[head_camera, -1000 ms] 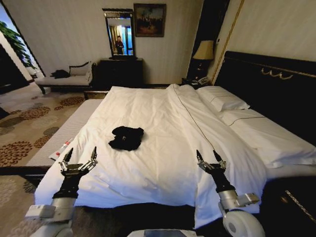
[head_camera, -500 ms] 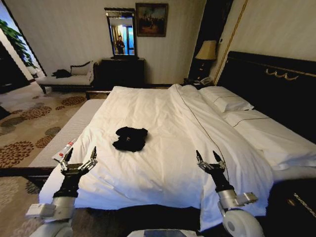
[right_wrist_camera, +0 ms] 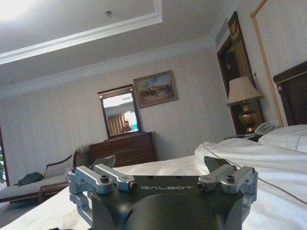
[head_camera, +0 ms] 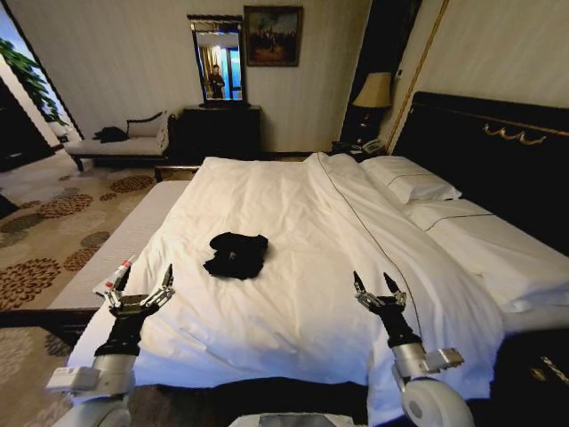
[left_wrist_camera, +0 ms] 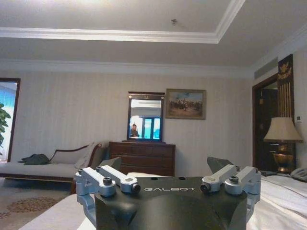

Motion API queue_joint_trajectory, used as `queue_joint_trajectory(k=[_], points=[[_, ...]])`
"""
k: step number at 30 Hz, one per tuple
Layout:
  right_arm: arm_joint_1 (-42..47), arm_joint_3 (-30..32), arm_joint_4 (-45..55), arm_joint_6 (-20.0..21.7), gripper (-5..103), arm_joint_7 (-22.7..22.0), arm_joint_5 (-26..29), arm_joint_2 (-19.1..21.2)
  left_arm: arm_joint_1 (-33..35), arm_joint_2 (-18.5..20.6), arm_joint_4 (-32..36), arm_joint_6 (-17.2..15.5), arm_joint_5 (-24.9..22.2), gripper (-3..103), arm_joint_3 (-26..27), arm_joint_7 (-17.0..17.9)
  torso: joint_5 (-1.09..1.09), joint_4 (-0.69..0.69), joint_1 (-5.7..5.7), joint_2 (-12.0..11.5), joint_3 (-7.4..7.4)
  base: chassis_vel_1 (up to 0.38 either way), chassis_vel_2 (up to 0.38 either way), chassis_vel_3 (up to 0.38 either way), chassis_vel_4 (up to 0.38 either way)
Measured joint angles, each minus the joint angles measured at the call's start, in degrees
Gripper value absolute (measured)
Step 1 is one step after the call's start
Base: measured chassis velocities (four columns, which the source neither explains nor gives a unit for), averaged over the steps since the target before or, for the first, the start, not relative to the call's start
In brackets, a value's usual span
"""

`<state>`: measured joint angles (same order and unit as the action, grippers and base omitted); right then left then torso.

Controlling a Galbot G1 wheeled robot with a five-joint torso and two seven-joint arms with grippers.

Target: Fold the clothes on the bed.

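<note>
We've got two grippers up at the near edge of the bed (head_camera: 293,294), both over the white duvet, neither touching anything. Left gripper (head_camera: 140,283) sits over the bed's near left corner, jaws spread wide. Right gripper (head_camera: 377,286) is over the near right part, jaws also spread, just as wide. Both wrist views confirm it: fingertips (left_wrist_camera: 111,163) apart with open air between them, same on the right (right_wrist_camera: 103,162).

One small red-and-white item (head_camera: 116,274) lies on the bench at the bed's foot just beside the left gripper; can't tell what it is.

Next out: one black T-shirt (head_camera: 236,254), bunched in a loose heap on the duvet, left of the bed's centre, well apart from both grippers and closer to the left one. No lettering readable from here.

Further on: two pillows (head_camera: 411,181) against the dark headboard (head_camera: 498,151) on the right. One lamp (head_camera: 372,92) past the headboard.

Far wall: one dresser (head_camera: 220,132), one mirror (head_camera: 216,60), one framed picture (head_camera: 272,36), one chaise (head_camera: 120,142) at left with a dark item on it.
</note>
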<state>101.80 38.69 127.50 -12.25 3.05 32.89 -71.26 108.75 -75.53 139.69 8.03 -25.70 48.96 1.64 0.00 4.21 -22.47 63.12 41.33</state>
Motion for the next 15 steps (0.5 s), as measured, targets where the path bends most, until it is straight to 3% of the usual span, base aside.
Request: queue_joint_trajectory(k=[8,15], points=[[0.18,-0.04,0.06,-0.81,100,-0.04,-0.04,-0.22,0.23,-0.09,0.12,0.35,-0.01,100,0.54,0.0,0.0,0.0,-0.01,0.0,0.0,-0.002,0.229,-0.006,-0.231],[-0.27,-0.7,-0.42,-2.0,100,0.07,0.2,-0.17,0.13,-0.46,-0.35,0.44,-0.04,100,0.73,0.03,0.01,0.0,-0.03,-0.01,0.01,-0.017,0.1,0.012,-0.101]])
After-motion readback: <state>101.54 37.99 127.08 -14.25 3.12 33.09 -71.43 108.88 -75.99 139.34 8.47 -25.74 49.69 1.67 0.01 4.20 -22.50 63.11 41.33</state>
